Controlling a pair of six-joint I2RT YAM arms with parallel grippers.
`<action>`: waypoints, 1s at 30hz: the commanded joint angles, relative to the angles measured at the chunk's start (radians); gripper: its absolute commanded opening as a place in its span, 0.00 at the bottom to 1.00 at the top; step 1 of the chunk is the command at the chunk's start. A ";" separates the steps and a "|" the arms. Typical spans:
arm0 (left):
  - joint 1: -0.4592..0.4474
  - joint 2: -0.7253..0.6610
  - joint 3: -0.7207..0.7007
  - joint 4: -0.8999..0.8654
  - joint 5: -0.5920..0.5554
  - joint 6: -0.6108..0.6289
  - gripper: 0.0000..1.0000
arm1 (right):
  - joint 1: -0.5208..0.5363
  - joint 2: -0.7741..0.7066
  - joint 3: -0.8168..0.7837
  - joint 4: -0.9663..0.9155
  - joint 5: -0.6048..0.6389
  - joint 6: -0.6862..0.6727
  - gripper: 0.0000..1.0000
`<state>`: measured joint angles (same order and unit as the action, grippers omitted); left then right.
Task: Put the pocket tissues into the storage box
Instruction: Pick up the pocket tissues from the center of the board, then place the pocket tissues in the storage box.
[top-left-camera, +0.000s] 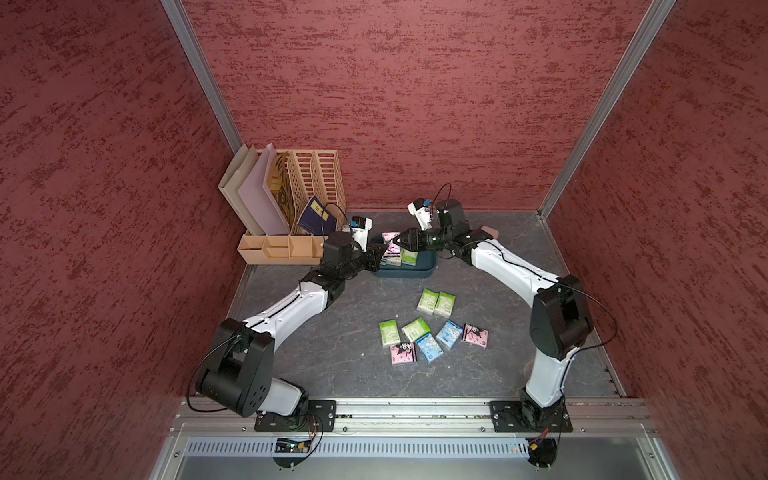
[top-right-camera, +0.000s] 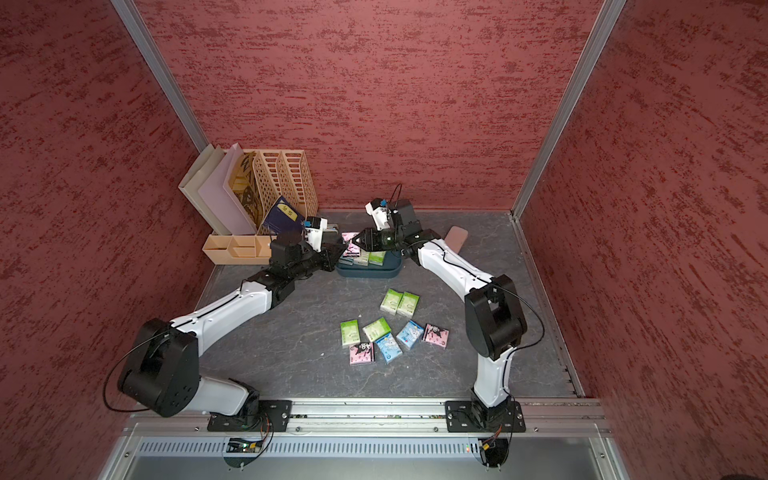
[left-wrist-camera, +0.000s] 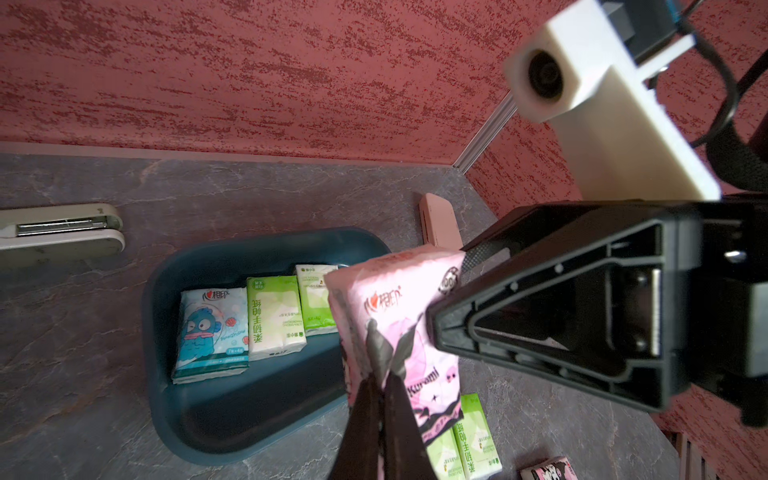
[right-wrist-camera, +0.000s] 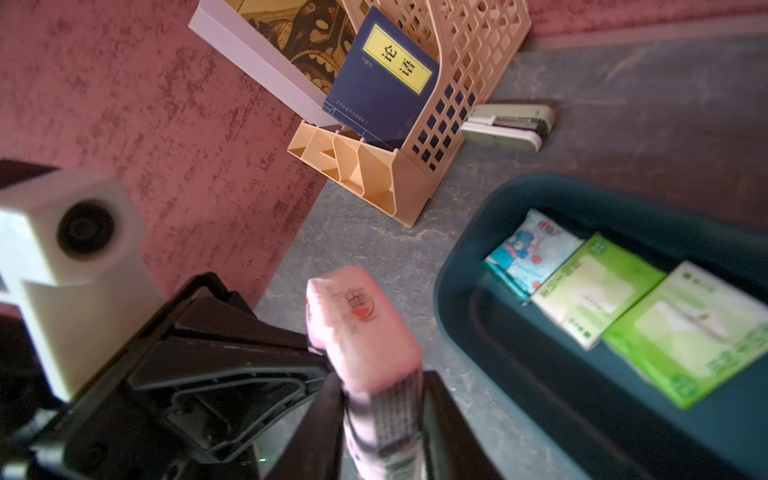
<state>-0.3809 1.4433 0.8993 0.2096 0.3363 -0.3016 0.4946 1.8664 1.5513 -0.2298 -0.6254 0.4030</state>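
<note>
A pink pocket tissue packet (top-left-camera: 390, 243) (left-wrist-camera: 399, 316) hangs above the left end of the dark teal storage box (top-left-camera: 415, 272) (left-wrist-camera: 199, 432). My left gripper (top-left-camera: 384, 250) (left-wrist-camera: 383, 374) is shut, pinching the packet's wrapper in the middle of one flat side. My right gripper (top-left-camera: 395, 240) (right-wrist-camera: 382, 380) is closing on one end of the packet, one finger at each flat side. In the box lie a light blue packet (left-wrist-camera: 212, 328) and two green ones (left-wrist-camera: 274, 316). Several more pocket tissues (top-left-camera: 428, 338) lie loose on the table in front of the box, two green ones (top-left-camera: 436, 301) side by side.
A beige slotted file organizer (top-left-camera: 291, 199) with folders and a blue book (right-wrist-camera: 382, 79) stands at the back left. A stapler (left-wrist-camera: 62, 232) lies between it and the box. A plain pink case (top-right-camera: 457, 237) lies right of the box, by the back wall.
</note>
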 joint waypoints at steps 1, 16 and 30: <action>0.008 -0.021 -0.010 0.027 0.024 -0.008 0.33 | 0.007 0.006 0.032 0.020 0.004 0.001 0.16; 0.058 -0.066 -0.037 -0.023 -0.042 -0.014 1.00 | -0.047 0.126 0.251 -0.413 0.258 -0.097 0.00; 0.126 -0.048 -0.017 -0.117 -0.042 -0.011 1.00 | -0.131 0.396 0.562 -0.758 0.459 -0.090 0.00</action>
<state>-0.2745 1.3861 0.8581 0.1390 0.3046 -0.3107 0.3515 2.2322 2.0686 -0.8978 -0.2394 0.3218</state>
